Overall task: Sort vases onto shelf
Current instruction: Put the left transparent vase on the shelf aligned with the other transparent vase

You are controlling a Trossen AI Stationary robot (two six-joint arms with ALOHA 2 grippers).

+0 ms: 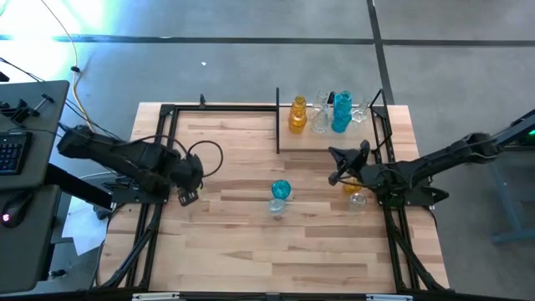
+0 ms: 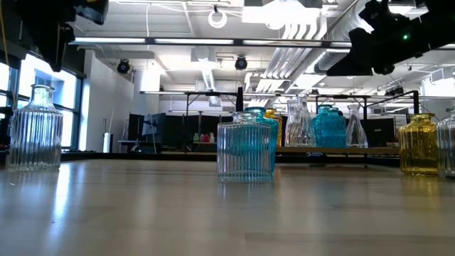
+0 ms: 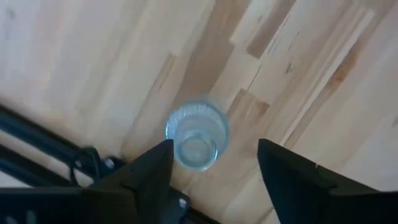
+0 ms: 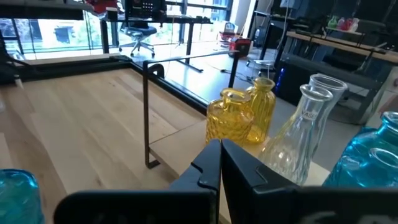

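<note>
Two grippers: we see one arm at each side of the table (image 1: 251,251).
Left gripper (image 3: 214,163): our fingers (image 3: 149,171) stand wide apart, holding nothing, well above the wood.
Clear ribbed vase (image 3: 196,134): upright on the table straight below the gap between our left fingers, touching neither; a black frame rail (image 3: 37,134) runs just beside it.
Same vase, low view (image 2: 34,128): it stands alone at the table's left edge, under the raised left arm.
Right gripper (image 4: 219,155): our two fingers are pressed together with nothing between them, raised above the table and pointing toward the shelf (image 1: 330,142).
Shelf row: straight ahead of our right fingers stand two yellow vases (image 4: 239,118), then two clear tall-necked vases (image 4: 305,134), then a blue vase (image 4: 370,155) at the side.
Shelf from above: yellow, clear and blue vases (image 1: 322,113) stand close together along the far edge.
Blue ribbed vase (image 1: 281,191): upright in the middle of the table, between the two grippers and well apart from both, with a small clear vase (image 1: 277,205) just beside it.
Yellow vase (image 1: 352,184): on the table under our right arm, partly hidden, with another clear vase (image 1: 358,200) next to it.
</note>
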